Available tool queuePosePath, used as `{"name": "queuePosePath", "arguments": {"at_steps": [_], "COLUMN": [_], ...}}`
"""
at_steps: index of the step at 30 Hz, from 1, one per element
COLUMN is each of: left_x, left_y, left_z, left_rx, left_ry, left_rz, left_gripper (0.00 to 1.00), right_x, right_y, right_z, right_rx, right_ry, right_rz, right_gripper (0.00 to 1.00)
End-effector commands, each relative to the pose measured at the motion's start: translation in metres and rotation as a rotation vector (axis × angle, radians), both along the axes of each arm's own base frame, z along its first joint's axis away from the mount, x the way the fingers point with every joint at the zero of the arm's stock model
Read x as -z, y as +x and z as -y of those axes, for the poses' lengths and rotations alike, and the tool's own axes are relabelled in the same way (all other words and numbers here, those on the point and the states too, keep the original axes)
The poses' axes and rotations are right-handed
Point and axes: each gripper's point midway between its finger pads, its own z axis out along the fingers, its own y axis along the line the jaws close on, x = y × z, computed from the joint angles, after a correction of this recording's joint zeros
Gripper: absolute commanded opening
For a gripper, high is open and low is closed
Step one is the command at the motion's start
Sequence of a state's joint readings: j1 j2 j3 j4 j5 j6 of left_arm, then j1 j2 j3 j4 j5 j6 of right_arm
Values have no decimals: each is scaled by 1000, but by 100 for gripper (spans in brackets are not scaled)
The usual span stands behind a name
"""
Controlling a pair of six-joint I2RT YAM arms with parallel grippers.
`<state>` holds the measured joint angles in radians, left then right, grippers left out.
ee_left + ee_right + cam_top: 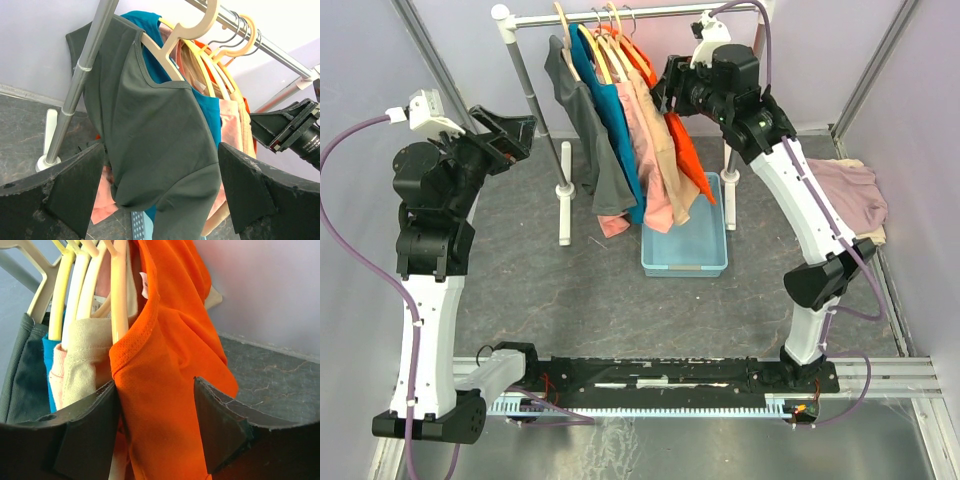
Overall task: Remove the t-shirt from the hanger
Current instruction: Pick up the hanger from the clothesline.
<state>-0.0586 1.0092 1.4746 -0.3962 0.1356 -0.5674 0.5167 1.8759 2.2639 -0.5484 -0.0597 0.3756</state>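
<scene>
Several t-shirts hang on hangers on a metal rail (630,15): dark grey (582,120), teal, pink, beige and orange (686,150). My right gripper (663,97) is high at the rail's right end. In the right wrist view it (156,420) is open and its jaws straddle the orange t-shirt (170,370) just below its yellow hanger (119,290). The left finger (85,435) lies against the fabric. My left gripper (517,135) is open and empty, left of the rack's pole. In the left wrist view it (162,190) faces the grey t-shirt (150,130) on its cream hanger (170,55).
A light blue bin (685,250) sits on the floor under the shirts. A pile of mauve cloth (855,195) lies at the right wall. The rack's slanted pole (535,95) and white foot (564,200) stand between my left gripper and the shirts.
</scene>
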Motion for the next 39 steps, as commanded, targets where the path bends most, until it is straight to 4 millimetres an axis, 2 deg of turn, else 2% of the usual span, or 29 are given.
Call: {"name": "queuePosePath", "arguments": {"at_steps": [1,8,19,24,29,32,36,39], "left_x": [-21,-20,-21,-24,-29,-35,-40,-42], "left_y": [-9,-10,-6,-3,6,14,23,27], "left_z": [7,6,7,6,4,4,8,13], "left_rx": [35,30,35,31,15,16,34,58], "left_ry": [-25,-22,-20,-16,-13,-12,-27,-33], "left_rz": [47,44,42,44,41,45,43,48], "left_gripper": [99,99,99,99,99,99,99,99], "right_x": [-32,-33,-36,-40,-41,-42,-45,-54], "right_y": [0,5,11,11,9,10,9,8], "right_z": [-1,-10,-12,-13,-11,-8,-5,0], "right_rx": [32,51,91,94,95,110,123,142], "right_ry": [-4,-33,-72,-75,-85,-87,-83,-70], "right_rz": [106,133,178,193,199,200,205,233], "right_gripper": [65,54,40,24,16,4,1,1]}}
